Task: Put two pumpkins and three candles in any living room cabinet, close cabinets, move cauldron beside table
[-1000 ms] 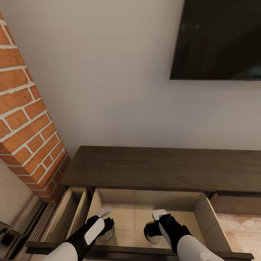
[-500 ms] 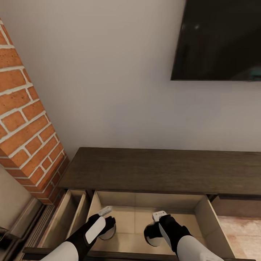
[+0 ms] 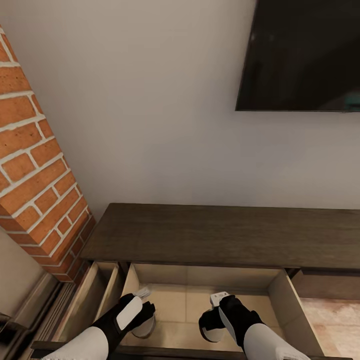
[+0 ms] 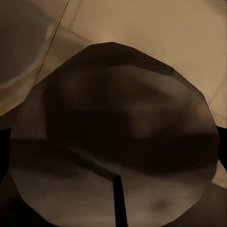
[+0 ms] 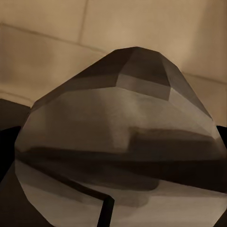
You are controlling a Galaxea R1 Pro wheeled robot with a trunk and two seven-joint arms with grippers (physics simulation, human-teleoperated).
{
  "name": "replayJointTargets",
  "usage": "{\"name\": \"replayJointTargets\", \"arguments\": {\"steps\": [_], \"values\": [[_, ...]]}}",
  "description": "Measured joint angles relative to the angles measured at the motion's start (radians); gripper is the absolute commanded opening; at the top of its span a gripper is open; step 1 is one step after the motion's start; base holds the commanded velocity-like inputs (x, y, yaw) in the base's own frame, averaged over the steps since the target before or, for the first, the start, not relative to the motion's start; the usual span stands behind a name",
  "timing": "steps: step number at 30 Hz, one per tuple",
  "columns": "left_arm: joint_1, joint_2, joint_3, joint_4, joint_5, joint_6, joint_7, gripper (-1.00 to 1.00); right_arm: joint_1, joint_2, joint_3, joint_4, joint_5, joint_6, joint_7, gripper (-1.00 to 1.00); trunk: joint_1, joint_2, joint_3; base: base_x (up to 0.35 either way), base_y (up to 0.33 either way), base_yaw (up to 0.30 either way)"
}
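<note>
The long dark brown cabinet (image 3: 225,232) stands against the wall with a beige-lined drawer (image 3: 175,300) pulled open below me. Both arms reach down into that drawer. My left gripper (image 3: 145,320) is shut on a pale grey, faceted candle (image 3: 146,330), which looms close in the left wrist view (image 4: 113,137) with a thin dark wick line. My right gripper (image 3: 212,320) is shut on a second such candle (image 3: 214,332), seen close up in the right wrist view (image 5: 118,146). Both candles hang low over the drawer floor. The pumpkins, the cauldron and the table are out of view.
A second, narrower drawer (image 3: 95,295) is open to the left of the first. The red brick chimney (image 3: 35,165) rises at the left, and a large black screen (image 3: 305,55) hangs on the wall at upper right. Light plank floor (image 3: 335,315) shows at lower right.
The view shifted slightly one second ago, then held still. My left gripper has sunk a little lower and nearer in the drawer with its candle. The right gripper barely moved.
</note>
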Motion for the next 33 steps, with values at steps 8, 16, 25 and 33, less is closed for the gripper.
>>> {"name": "replayJointTargets", "arguments": {"steps": [8,16,25,33], "values": [[-0.005,0.002,0.009,-0.047,0.002,-0.016,-0.022,-1.0,-0.021,0.0,-0.001,0.004,-0.046,0.0,0.003,-1.0,0.0,0.0,0.0,0.0,0.0,-0.003],[-0.005,0.004,0.009,-0.082,0.001,-0.015,-0.023,-1.0,-0.021,-0.002,0.003,0.005,-0.091,0.002,0.001,-1.0,0.0,0.0,0.004,0.0,0.0,-0.183],[-0.004,0.004,0.009,-0.083,0.002,-0.015,-0.022,-1.0,-0.021,0.0,0.003,0.006,-0.139,0.005,-0.002,-1.0,0.0,0.0,0.001,0.0,0.0,-0.025],[-0.004,0.005,0.009,-0.083,0.002,-0.015,-0.022,-1.0,-0.024,0.0,0.005,0.005,-0.183,0.006,-0.004,-1.0,0.0,0.0,-0.012,0.0,0.0,0.0]]}}
